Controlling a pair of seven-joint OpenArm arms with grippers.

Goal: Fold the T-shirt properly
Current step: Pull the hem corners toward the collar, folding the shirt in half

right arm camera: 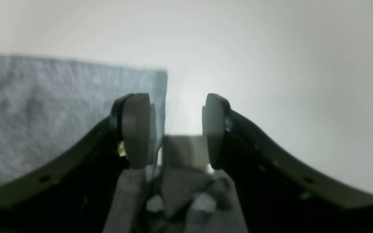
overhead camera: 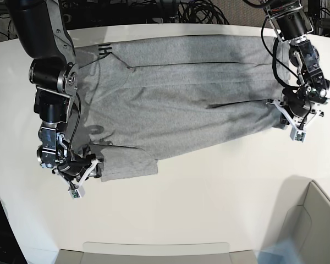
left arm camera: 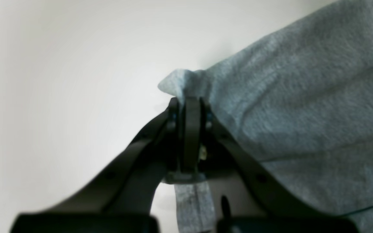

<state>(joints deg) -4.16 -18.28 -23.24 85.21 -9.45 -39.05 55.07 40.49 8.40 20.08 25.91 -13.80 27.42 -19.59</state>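
White table (overhead camera: pixel 209 192) bearing the T-shirt (overhead camera: pixel 181 99), mid-fold. Left gripper (left arm camera: pixel 189 103) pinches a hem corner; right gripper (right arm camera: pixel 176 129) stands wide, empty. Next, probably, the right closes on the cloth.

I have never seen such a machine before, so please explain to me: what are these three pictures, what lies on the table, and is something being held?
This is a robot with two arms, working at a white table. The base picture looks down on the whole scene; the other two come from small cameras on the wrists, looking along each hand.

On the table lies a grey T-shirt, spread out and partly folded. The left hand, at the right of the base picture, is shut on a bunched edge of the shirt. The right hand, at the left of the base picture, is open. Its fingers stand apart with the shirt's edge and table between them, and a corner of the shirt lies flat just beside it, so it holds nothing.
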